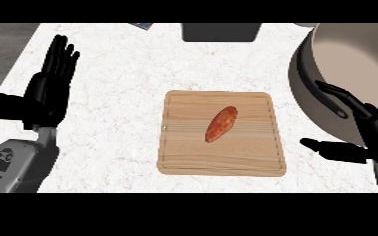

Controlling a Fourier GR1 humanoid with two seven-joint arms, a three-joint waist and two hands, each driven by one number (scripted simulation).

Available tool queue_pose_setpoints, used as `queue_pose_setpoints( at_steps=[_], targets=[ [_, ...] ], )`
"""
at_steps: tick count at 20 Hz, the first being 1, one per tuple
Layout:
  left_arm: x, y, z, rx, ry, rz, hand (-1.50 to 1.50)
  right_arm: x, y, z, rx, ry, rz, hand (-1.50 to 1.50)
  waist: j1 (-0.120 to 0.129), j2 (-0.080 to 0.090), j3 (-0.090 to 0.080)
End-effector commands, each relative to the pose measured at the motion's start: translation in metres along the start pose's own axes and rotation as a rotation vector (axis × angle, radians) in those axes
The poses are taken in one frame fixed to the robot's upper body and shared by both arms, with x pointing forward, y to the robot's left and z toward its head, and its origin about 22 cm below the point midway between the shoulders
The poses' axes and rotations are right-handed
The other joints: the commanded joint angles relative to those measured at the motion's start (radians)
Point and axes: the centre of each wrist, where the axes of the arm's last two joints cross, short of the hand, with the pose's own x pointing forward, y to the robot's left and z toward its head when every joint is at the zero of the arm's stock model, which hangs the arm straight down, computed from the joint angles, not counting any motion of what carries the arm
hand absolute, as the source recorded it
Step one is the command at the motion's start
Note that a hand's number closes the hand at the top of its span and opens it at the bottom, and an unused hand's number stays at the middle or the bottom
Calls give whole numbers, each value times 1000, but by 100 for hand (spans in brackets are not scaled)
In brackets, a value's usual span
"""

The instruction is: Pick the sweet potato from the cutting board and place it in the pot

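The sweet potato [221,123] lay untouched in the middle of the cutting board [184,155]. The right hand [339,151], fingers spread apart and empty, hovered beside the pot [336,55] at the counter's right edge, probably prepared for reaching. The left hand [52,80] rested open at the left edge.

Lost much of pot [338,60] past right edge, caught only part of right hand [336,150] there, could not identify dark object [221,31] cropped at far edge

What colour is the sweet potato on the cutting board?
Reddish orange; the sweet potato shows best in the head view.
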Motion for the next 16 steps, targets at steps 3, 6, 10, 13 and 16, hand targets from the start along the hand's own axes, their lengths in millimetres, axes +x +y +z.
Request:
queue_pose_setpoints(
  at_steps=[3, 6, 10, 13, 16],
  targets=[
    [4, 5, 3, -1, -11, 17, 0, 14, 2, -8, 153, 59, 180, -150, 4, 6, 11],
    [5, -4, 3, -26, 1, 17, 0, 26, 23, -11, 272, 131, 234, -150, 6, 4, 10],
    [-2, -13, 4, -1, 2, 19, 0, 57, 32, -37, 364, 175, 323, -150, 4, 6, 10],
    [7, 6, 10, -6, -3, 5, 0, 66, 40, -56, 381, 225, 331, -150, 8, 6, 11],
    [2, -15, -5, -17, -3, 23, 0, 77, 58, -50, 444, 271, 328, -150, -4, 7, 11]
  ],
)
